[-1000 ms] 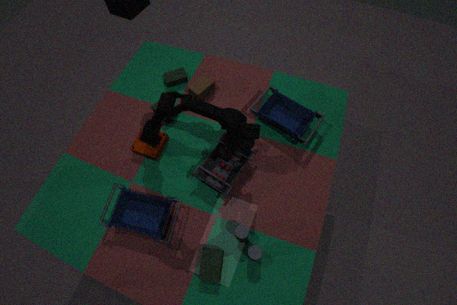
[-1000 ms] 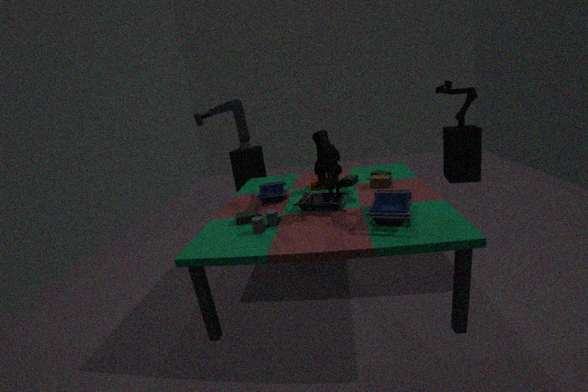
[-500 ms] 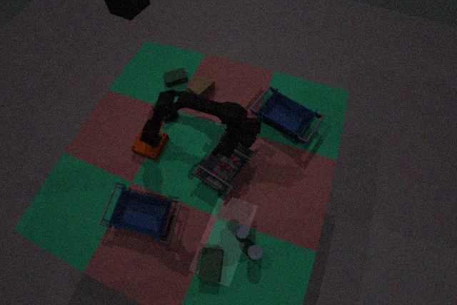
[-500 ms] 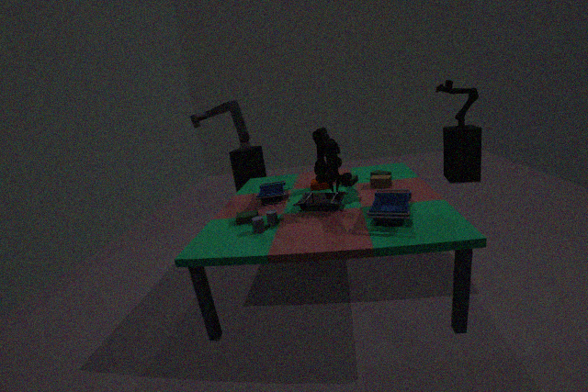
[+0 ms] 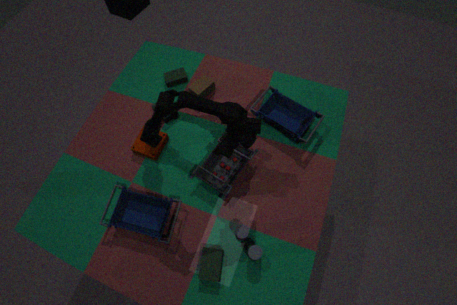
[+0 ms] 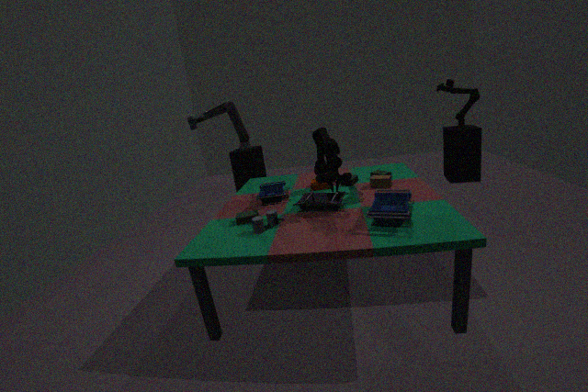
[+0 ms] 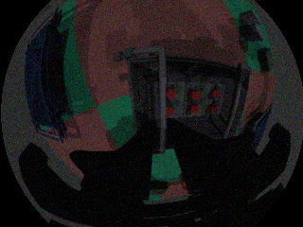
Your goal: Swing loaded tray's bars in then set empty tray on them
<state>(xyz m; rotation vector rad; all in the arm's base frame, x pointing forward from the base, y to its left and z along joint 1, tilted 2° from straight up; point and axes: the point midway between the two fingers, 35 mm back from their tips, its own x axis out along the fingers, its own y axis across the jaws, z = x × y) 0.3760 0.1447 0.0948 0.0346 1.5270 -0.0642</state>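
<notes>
The loaded tray [image 5: 208, 184] [image 7: 204, 61] is dark grey and holds red-topped blocks [image 5: 227, 168] [image 7: 194, 95]. My gripper [image 6: 335, 189] [image 7: 159, 123] points down over one end, its fingers a narrow gap apart. That end's wire bar [image 7: 163, 95] runs between the fingertips without looking clamped. It stands inward of the end, over the tray; whether it rests is unclear. The other bar [image 5: 212, 174] [image 7: 237, 105] is still swung outward beyond the opposite end. Two empty blue trays, one [image 5: 142, 214] [image 6: 272, 190] and another [image 5: 285, 117] [image 6: 390, 207], stand apart with bars outward. The arm hides part of the loaded tray.
A tan block and an olive green one stand behind the arm. A darker block [image 5: 211, 263] stands on a pale translucent patch [image 5: 238, 211] near two grey cylinders [image 5: 242, 232] [image 5: 254, 252]. The orange arm base [image 5: 142, 150] is left of the loaded tray.
</notes>
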